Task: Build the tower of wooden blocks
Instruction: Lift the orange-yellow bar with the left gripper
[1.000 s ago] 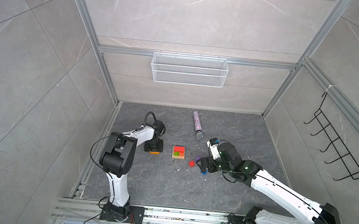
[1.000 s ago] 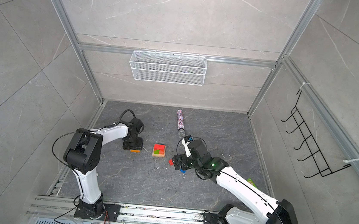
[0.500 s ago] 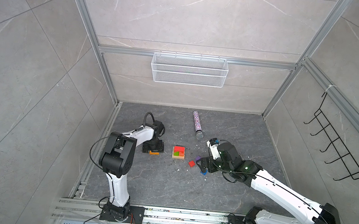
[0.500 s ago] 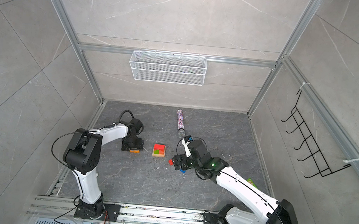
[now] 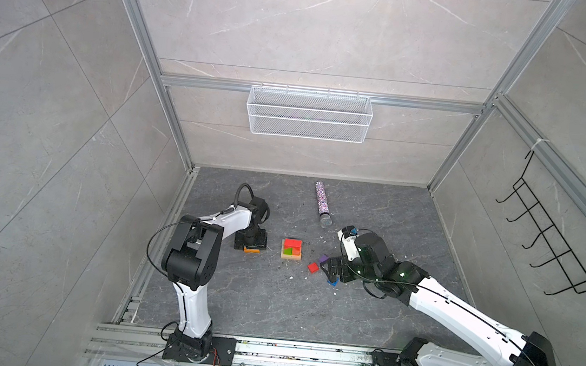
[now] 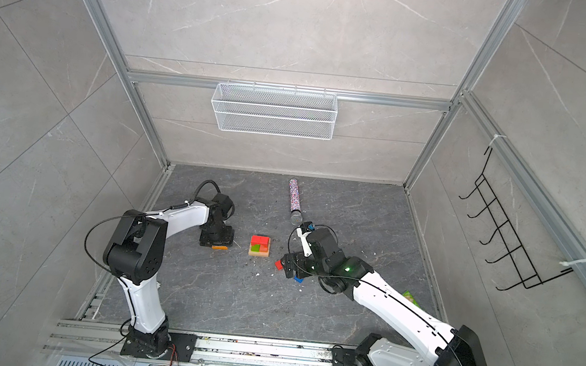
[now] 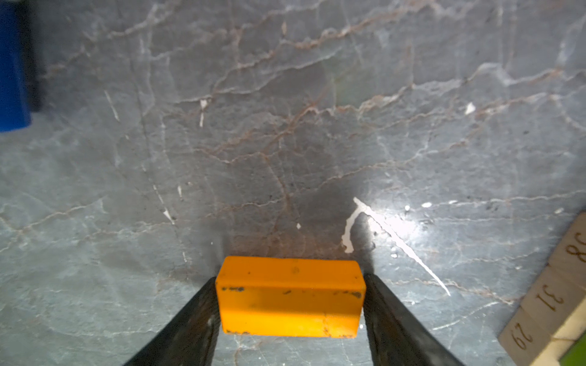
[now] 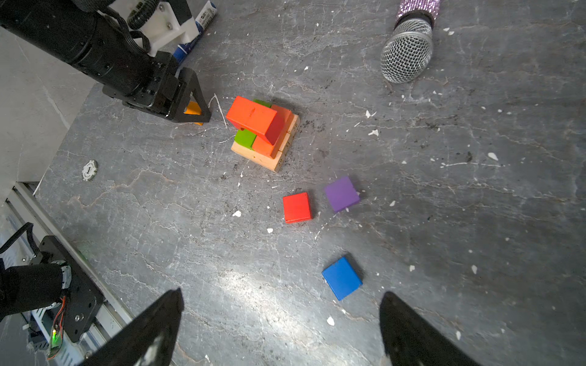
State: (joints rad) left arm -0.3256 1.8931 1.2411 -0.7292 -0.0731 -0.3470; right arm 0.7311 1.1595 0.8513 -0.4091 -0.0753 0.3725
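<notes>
pale tiled walls (image 5: 52,113) are enclosing a chip-speckled grey marble floor (image 5: 272,306)
right gripper (image 8: 280,329) is hovering spread wide by the blue cube (image 8: 341,278); farther, the tower (image 5: 291,248) is sitting mid-floor, red over green-orange on tan; beside it left gripper (image 7: 290,280) is pinching an orange block (image 7: 290,301)

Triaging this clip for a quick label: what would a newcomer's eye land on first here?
The colourful half-built tower in the middle, a red block lying atop its green and orange layer. Beside it the left gripper pinches an orange block; a red cube, purple cube and blue cube lie loose before the open right gripper.
</notes>
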